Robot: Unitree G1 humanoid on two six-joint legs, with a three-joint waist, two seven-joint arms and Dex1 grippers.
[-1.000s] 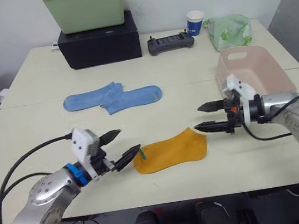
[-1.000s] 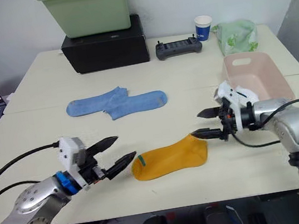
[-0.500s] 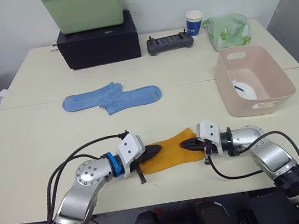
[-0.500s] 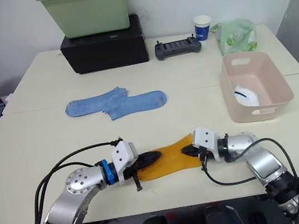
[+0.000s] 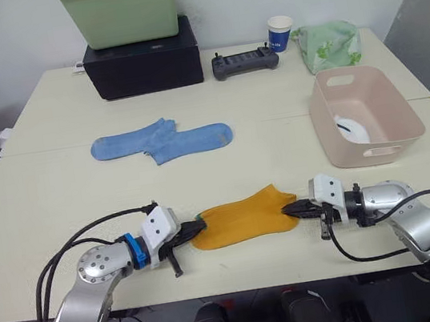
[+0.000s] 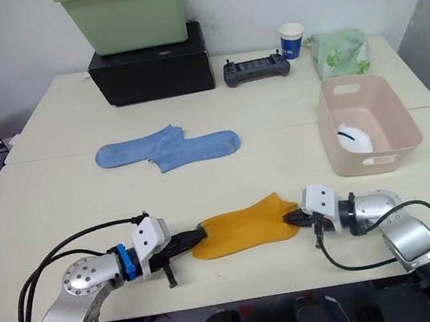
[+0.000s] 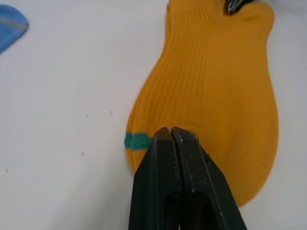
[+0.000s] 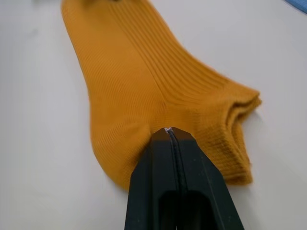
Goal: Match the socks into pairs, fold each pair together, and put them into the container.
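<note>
On the near edge of the surface (image 5: 59, 200), everything turns on the mustard-orange sock (image 5: 243, 216), which lies flat and stretched between both arms. To its left, the left claw (image 5: 193, 228) has its two black fingers pressed together on the toe end, right by the small green mark (image 7: 135, 141); the left wrist view shows the fingertips resting on top of the knit at its rounded edge. At the sock's other end, the right claw (image 5: 293, 209) is likewise shut and only pressing on the fabric near the cuff opening, where the ribbing bunches slightly. Pressed at both ends like this, the sock looks pulled smooth, likely so one end can be carried over the other in a fold. Whether a second orange sock lies beneath this one I cannot tell.

Behind the orange sock, toward the far side, the two light blue socks (image 5: 162, 141) lie overlapping at their cuff ends, untouched and well apart from either claw. To the right of the orange sock and farther back stands the pale pink container (image 5: 380, 104), with something white (image 5: 351, 127), probably the white socks, resting inside. Beyond the blue socks sit a black box (image 5: 141, 58) with a pale green bin (image 5: 121, 9) on top.
</note>
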